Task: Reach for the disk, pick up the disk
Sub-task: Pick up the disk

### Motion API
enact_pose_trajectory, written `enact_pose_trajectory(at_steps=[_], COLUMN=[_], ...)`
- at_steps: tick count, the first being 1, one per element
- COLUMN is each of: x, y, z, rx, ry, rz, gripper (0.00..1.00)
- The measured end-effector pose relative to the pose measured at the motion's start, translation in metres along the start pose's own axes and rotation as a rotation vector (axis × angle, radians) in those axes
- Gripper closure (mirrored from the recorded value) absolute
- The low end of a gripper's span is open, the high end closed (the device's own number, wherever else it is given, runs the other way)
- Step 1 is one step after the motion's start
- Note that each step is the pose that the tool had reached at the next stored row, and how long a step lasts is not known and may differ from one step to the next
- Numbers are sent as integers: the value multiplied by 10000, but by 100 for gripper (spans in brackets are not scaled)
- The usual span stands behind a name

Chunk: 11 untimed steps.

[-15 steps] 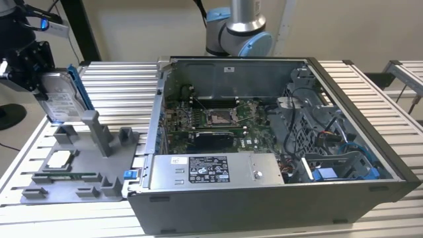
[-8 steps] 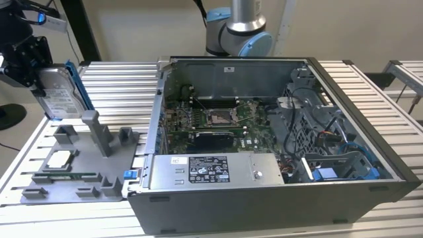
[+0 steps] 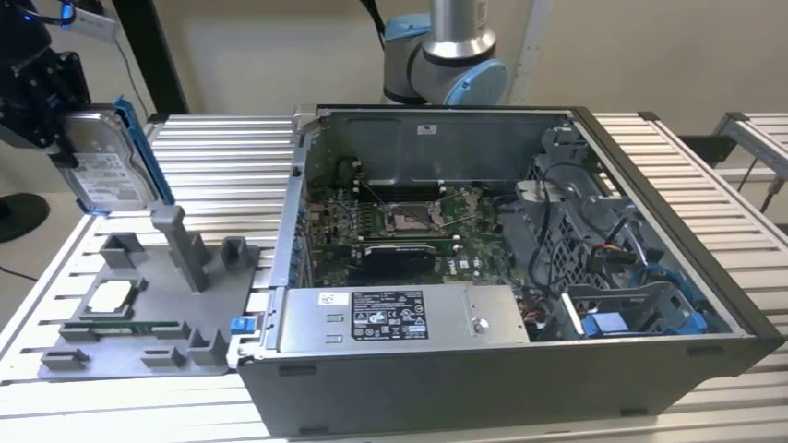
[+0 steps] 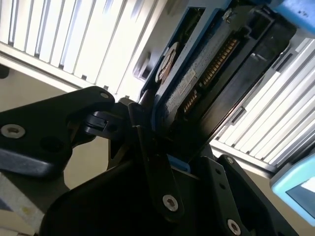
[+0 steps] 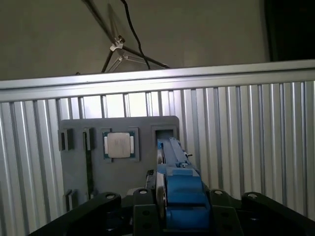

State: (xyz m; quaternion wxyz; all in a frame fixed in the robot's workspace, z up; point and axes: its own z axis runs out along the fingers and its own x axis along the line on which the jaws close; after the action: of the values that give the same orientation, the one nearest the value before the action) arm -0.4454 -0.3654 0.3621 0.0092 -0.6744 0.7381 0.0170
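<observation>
A: Got hold of the disk (image 4: 197, 83)?
B: Yes, pinched in the gripper (image 4: 172, 152), clamped hard on both flat faces by black fingers (image 4: 147, 162) in the second wrist view.
A: Pointing which way?
B: Standing on edge in the air, long axis near upright with a slight lean. Showing the labelled face to the exterior view, with the blue bracket (image 3: 148, 152) down the edge toward the exterior view's right.
A: Posed how, up at the wrist?
B: Hanging high at the exterior view's left, gripping the upper end from above, looking down along the bracket in the first wrist view.
A: Below that?
B: Hovering over the grey fixture (image 3: 136, 323) and apart from it, with the small square chip (image 3: 109, 297) seated in a pocket, all on the slatted table (image 3: 221, 157).
A: Beside the fixture?
B: Open computer case (image 3: 493, 277), then the arm's base (image 3: 437, 55) behind it.
A: Anything hidden?
B: Cut off by the frame edge at the wrist; cannot make out the disk's lower end from the wrist views
</observation>
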Motion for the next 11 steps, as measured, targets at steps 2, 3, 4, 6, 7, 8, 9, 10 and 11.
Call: enact_pose_trajectory(at_steps=[2,3,4,6,7,8,9,10,11], x=[-1,-2,-3,-4,-5,-5,-6,-7,-8], y=[1,1,1,2,1,2,2,2,3], z=[-41,-59,-78,-116,-133,-152,-170,-188,-206], rx=[1,0,-1,0,1,0,-1,0,-1], ry=[-1,0,0,0,-1,1,0,0,1], rz=[0,0,0,0,0,0,0,0,0], gripper=[100,100,100,100,100,100,100,100,100])
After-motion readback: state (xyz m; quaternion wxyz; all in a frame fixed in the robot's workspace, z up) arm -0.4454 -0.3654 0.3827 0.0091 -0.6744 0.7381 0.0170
